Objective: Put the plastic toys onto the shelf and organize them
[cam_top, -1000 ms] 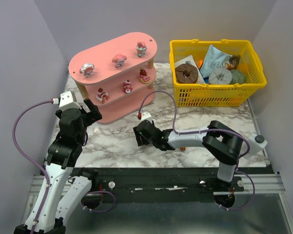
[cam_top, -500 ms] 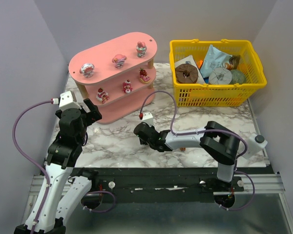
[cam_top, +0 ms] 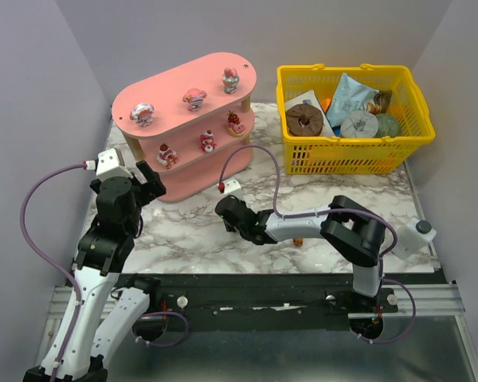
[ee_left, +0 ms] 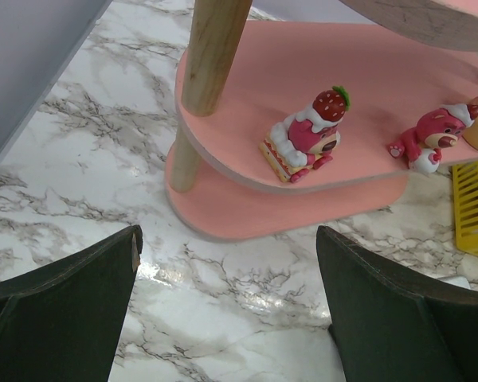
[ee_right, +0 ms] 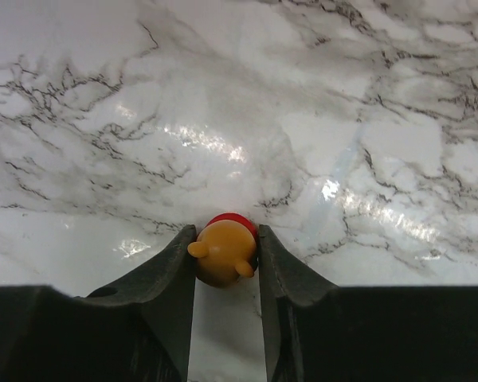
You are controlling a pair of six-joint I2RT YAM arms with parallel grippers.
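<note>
The pink three-tier shelf (cam_top: pixel 183 83) stands at the back left. Three pink toys stand on its top board (cam_top: pixel 195 98) and three red-pink ones on the middle board (cam_top: pixel 208 142). My right gripper (cam_top: pixel 227 213) is low over the marble in front of the shelf. In the right wrist view it (ee_right: pixel 225 239) is shut on an orange-yellow toy with a red part (ee_right: pixel 223 253). My left gripper (cam_top: pixel 147 179) is open and empty by the shelf's left end. Its wrist view (ee_left: pixel 227 263) shows a strawberry bear toy (ee_left: pixel 307 135) and another bear (ee_left: pixel 426 137) on the middle board (ee_left: pixel 366 72).
A yellow mesh basket (cam_top: pixel 350 155) at the back right holds packets and a brown ring (cam_top: pixel 303 119). Purple cables loop from both arms. Grey walls close in the left, back and right sides of the marble table (cam_top: pixel 191 239).
My right gripper has moved a little left and toward the shelf, its wrist turning. The left arm has not moved.
</note>
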